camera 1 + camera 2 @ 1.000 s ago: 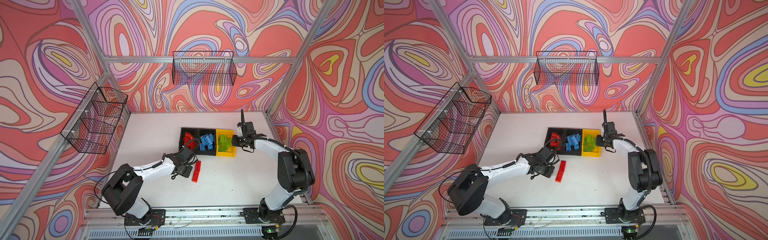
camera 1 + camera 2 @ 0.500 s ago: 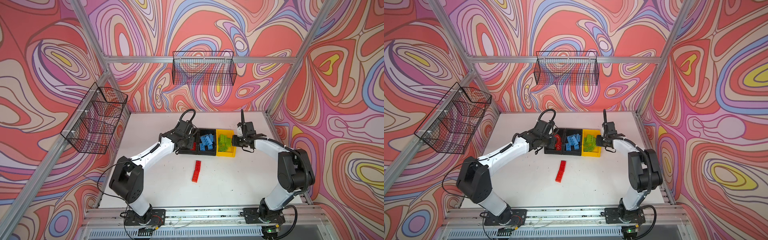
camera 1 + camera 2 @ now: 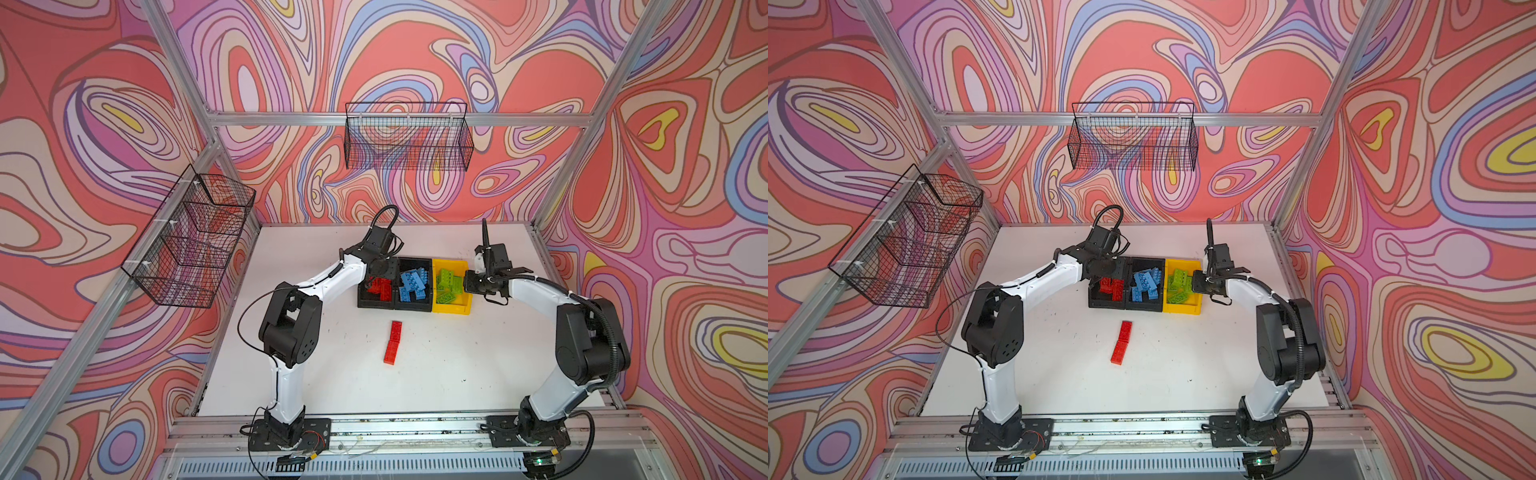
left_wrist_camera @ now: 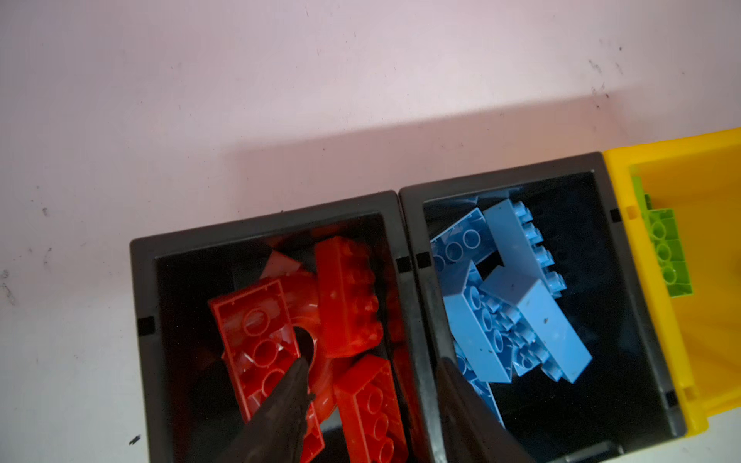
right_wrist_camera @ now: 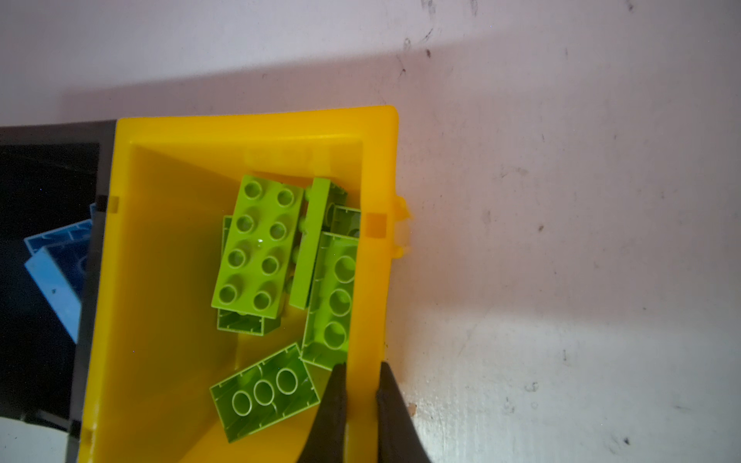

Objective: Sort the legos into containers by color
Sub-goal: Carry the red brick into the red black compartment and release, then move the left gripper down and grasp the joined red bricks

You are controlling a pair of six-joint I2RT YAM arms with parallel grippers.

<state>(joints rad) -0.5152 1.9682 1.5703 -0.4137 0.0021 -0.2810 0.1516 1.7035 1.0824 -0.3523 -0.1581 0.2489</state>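
Note:
Three joined containers stand mid-table. The left black one point(image 3: 362, 303) point(image 4: 260, 220) holds red legos point(image 4: 345, 296), among them an arch piece. The middle black one point(image 4: 501, 172) holds blue legos point(image 3: 412, 284) point(image 4: 533, 312). The yellow one point(image 3: 452, 311) point(image 5: 256, 120) holds green legos point(image 5: 258, 244). My left gripper point(image 3: 379, 272) point(image 4: 373, 385) hangs open over the red legos, and a red brick point(image 4: 371, 405) lies loose between its fingers. My right gripper point(image 3: 469, 282) point(image 5: 362, 385) is shut on the yellow container's outer wall. Two red bricks point(image 3: 392, 343) point(image 3: 1122, 342) lie end to end on the table.
A black wire basket point(image 3: 407, 141) hangs on the back wall and another point(image 3: 191, 241) on the left wall. The white table point(image 3: 457, 365) ends at an aluminium rail along the front. The two loose red bricks lie in front of the containers.
My left arm swung from the table beside the loose red bricks up to the left black container, and its jaws have spread apart. The right arm has not moved.

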